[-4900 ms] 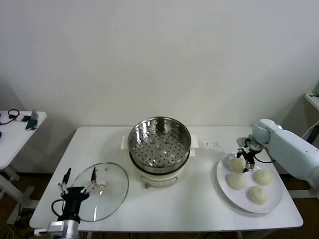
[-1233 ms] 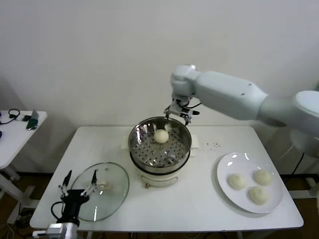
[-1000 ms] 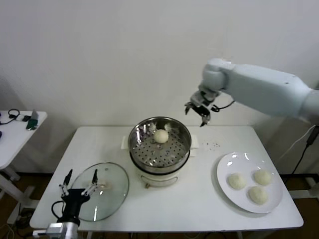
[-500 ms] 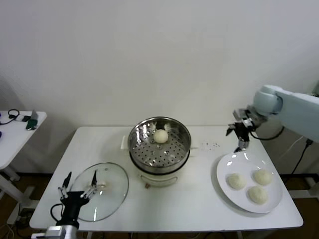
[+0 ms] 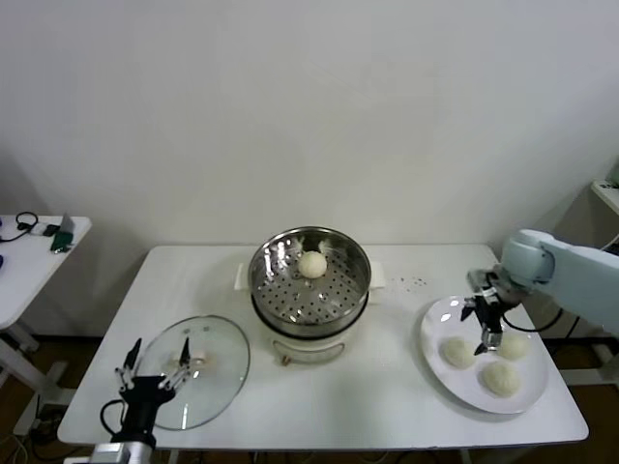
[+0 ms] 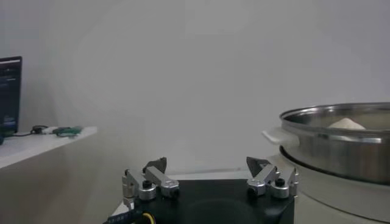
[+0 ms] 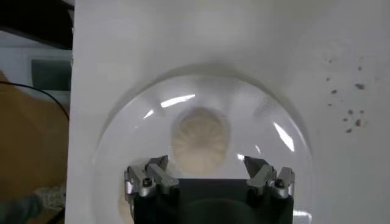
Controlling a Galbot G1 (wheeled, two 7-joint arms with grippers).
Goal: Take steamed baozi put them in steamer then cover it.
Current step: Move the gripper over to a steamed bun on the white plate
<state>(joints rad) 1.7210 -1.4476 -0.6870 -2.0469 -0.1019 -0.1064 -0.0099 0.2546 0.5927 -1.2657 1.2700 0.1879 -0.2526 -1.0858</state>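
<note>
right gripper (image 5: 483, 327): fingers wide, over plate (image 5: 433, 359) baozi (image 5: 457, 352)
left gripper (image 5: 153, 371): fingers wide, parked at glass lid (image 5: 215, 360)
steamer (image 5: 309, 282): one bun (image 5: 311, 264) inside

Right gripper above a bun on the plate

The right gripper (image 7: 206, 172), its two metal-tipped fingers (image 7: 150, 176) spread wide, hangs over a round cream-white dough bun (image 7: 200, 139) lying on a glossy round white plate (image 7: 131, 131). The plate rests on a white tabletop (image 7: 201, 33) flecked with small dark specks (image 7: 347, 115).
</note>
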